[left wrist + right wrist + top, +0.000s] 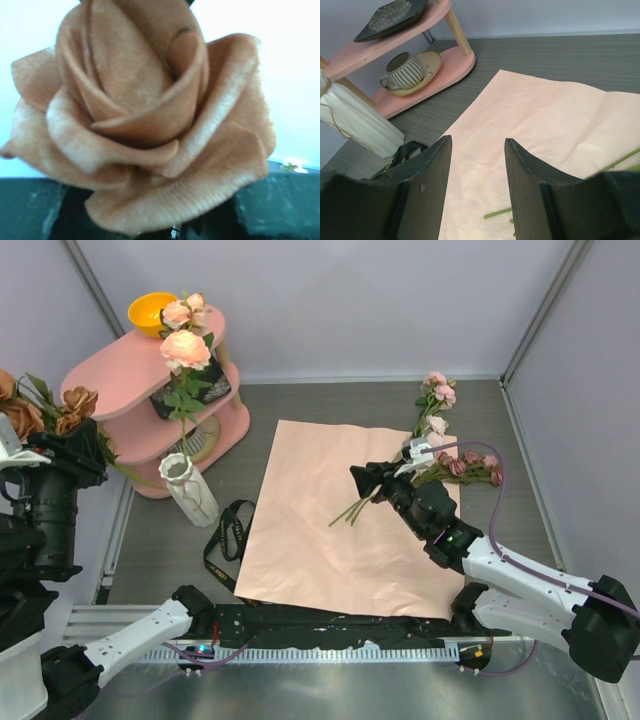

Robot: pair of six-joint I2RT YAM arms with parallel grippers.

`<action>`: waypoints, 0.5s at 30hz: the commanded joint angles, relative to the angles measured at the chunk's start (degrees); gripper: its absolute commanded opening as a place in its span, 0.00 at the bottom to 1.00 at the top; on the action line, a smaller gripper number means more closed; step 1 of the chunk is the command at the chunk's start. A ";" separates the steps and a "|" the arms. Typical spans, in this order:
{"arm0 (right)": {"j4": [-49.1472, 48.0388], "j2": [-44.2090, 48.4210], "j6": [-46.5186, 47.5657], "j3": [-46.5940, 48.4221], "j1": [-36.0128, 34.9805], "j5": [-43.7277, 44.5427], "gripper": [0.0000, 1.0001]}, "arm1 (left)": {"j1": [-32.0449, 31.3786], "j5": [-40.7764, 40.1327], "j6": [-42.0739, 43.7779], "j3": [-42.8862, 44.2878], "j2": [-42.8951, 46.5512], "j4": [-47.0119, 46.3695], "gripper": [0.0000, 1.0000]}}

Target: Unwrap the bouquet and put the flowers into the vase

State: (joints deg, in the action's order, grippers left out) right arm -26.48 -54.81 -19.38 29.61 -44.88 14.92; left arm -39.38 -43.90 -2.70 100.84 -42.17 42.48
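Grey wood-grain desk (300,405), brushed-metal strip (350,690) along near edge. Pale lilac-grey walls (350,300) w/ silver frame posts (544,305) at corners. Back-left: pink three-tier shelf (115,370) w/ wooden legs; orange bowl (150,312) on top, dark patterned plate (390,17) mid tier, striped cup (402,71) on saucer (433,62) at bottom. Light soft, even.

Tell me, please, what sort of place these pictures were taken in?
Probably a robotics test cell, not a home: plain grey panel walls enclose the table, two robot arms are bolted at its near edge, and the pink shelf and vase look like staged props.
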 commanded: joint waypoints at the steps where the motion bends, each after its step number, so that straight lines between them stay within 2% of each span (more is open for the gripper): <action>1: -3.32 -0.56 0.30 0.72 0.32 0.90 0.52 | -0.18 -7.60 6.74 -4.15 -1.16 -11.44 0.17; 6: -3.49 -0.39 0.39 0.46 0.50 1.08 0.52 | -0.18 -9.80 11.13 -8.37 -2.30 -21.45 0.17; 15: -3.32 0.05 0.22 0.45 0.67 0.99 0.52 | -0.18 -10.85 14.03 -7.49 -9.33 -27.62 0.17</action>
State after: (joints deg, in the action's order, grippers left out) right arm -26.55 -55.55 -19.40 29.61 -44.51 14.94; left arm -39.38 -52.90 8.71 92.53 -48.27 21.89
